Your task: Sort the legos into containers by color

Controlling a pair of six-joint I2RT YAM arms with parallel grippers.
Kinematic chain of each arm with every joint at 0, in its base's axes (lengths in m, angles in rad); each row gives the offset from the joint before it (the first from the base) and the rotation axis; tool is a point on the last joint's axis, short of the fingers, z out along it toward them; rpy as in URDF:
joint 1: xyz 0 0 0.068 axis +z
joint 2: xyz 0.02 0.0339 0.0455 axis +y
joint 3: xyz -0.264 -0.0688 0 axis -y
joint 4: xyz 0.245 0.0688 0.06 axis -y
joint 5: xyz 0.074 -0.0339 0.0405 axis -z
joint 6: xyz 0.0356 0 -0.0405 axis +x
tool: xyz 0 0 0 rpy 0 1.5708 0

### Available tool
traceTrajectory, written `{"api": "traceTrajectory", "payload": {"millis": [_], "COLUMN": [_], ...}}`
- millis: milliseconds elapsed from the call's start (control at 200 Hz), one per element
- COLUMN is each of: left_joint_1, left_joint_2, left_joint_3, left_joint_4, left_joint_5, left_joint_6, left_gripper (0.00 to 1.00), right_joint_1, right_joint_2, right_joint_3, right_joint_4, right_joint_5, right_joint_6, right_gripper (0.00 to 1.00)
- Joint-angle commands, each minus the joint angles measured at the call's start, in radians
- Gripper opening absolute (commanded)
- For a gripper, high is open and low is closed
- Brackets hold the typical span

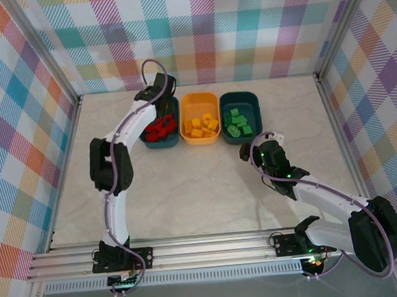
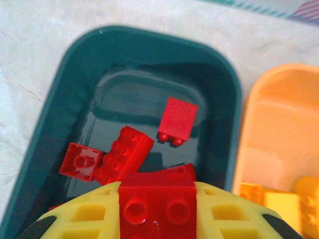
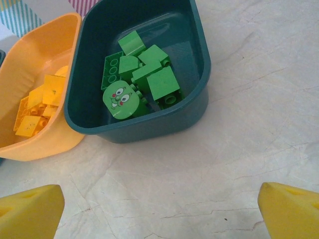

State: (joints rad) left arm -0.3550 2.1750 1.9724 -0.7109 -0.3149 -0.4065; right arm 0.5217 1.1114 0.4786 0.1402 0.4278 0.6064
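Note:
Three containers stand in a row at the back: a teal tub (image 1: 162,142) with red legos (image 1: 159,129), an orange tub (image 1: 199,100) with yellow legos (image 1: 203,126), and a teal tub (image 1: 239,98) with green legos (image 1: 238,123). My left gripper (image 2: 157,209) is shut on a red lego (image 2: 157,201), held above the left teal tub (image 2: 55,114), where several red bricks (image 2: 124,154) lie loose. My right gripper (image 3: 162,214) is open with nothing between its fingers, over bare table just in front of the green tub (image 3: 149,130).
The left arm (image 1: 125,130) arches over the table's left side to the red tub. The right arm (image 1: 312,194) lies across the near right. Metal frame rails (image 1: 192,249) border the table, and checked walls close it in.

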Motion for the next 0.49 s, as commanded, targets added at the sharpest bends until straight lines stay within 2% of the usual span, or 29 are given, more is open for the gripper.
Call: {"api": "traceTrajectory", "payload": {"millis": [0,125,210,360,490], "left_joint_1": [0.044,0.051,0.051,0.051,0.051], "left_joint_2": [0.086,0.098,0.082,0.015,-0.088], "left_joint_3": [0.111,0.14,0.138,0.11,0.04], "left_joint_4": [-0.169,-0.166,-0.159,-0.157,-0.134], "left_joint_5": [0.068,0.069,0.095,0.118,0.127], "left_joint_6": [-0.034,-0.007,0.012,0.027,0.027], "left_gripper": [0.18,0.26,0.36,0.63,0.7], "right_joint_1": [-0.007,-0.006,-0.006,-0.006,-0.006], "right_joint_2": [-0.013,-0.013,-0.015,-0.011,-0.016], "right_joint_3": [0.004,0.006,0.007,0.008,0.009], "right_joint_4": [0.015,0.014,0.015,0.015,0.013], "right_joint_5": [-0.009,-0.02,-0.023,-0.024,-0.026], "right_joint_6": [0.003,-0.002,-0.003,-0.003,-0.002], "right_gripper": [1.0,1.0,1.0,1.0,1.0]}}
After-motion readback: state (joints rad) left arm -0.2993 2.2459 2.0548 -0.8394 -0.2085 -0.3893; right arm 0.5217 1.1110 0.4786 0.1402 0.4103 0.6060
